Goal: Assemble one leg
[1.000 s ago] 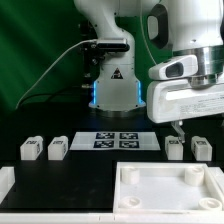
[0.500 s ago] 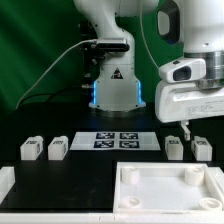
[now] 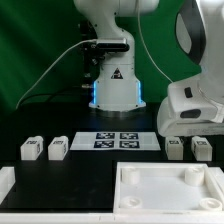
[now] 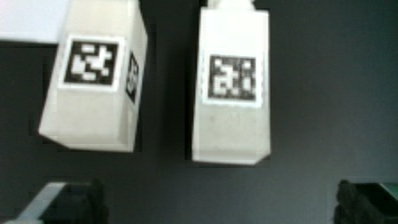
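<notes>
Four small white legs with square tags lie on the black table. Two are at the exterior view's left (image 3: 30, 149) (image 3: 58, 149) and two at its right (image 3: 175, 147) (image 3: 201, 148). The gripper (image 3: 188, 136) hangs low just above the right pair, its fingertips hard to make out under the white hand. In the wrist view the two legs (image 4: 93, 80) (image 4: 233, 85) lie side by side below the camera. The gripper (image 4: 221, 205) is open and empty, with dark fingers (image 4: 71, 203) set wide apart, touching neither leg.
The marker board (image 3: 118, 140) lies between the two leg pairs. The wide white tray-like part (image 3: 135, 203) with raised rim lies at the front. Another white part (image 3: 5, 182) shows at the front left edge. The robot base (image 3: 113, 90) stands behind.
The hand has moved down and toward the exterior view's right, from above the table to just over the right pair of legs. The legs have not moved.
</notes>
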Controlling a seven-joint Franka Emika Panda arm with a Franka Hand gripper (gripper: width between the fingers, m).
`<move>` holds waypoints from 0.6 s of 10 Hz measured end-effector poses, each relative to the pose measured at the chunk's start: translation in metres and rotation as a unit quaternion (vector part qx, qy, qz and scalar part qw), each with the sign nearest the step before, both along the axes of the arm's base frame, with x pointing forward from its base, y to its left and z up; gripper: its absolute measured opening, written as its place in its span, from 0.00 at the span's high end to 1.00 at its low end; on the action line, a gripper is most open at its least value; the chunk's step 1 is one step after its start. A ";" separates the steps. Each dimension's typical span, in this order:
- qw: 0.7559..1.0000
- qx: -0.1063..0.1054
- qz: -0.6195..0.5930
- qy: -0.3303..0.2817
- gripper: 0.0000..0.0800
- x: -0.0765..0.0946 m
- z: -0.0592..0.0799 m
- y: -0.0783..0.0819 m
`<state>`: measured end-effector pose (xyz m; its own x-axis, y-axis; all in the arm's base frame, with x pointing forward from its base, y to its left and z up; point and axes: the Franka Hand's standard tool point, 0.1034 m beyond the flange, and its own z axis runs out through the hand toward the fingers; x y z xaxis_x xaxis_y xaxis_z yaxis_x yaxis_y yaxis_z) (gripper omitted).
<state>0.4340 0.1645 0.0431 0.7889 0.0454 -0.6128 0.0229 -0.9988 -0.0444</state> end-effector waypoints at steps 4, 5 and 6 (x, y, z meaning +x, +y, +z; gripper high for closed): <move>0.995 -0.024 -0.007 0.092 0.19 -0.013 -0.009 0.009; 0.995 -0.026 -0.004 0.096 0.19 -0.017 -0.012 0.014; 0.995 -0.028 -0.003 0.097 0.19 -0.021 -0.016 0.017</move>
<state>0.4132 0.1810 0.0269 0.6562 0.0037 -0.7546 0.0143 -0.9999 0.0075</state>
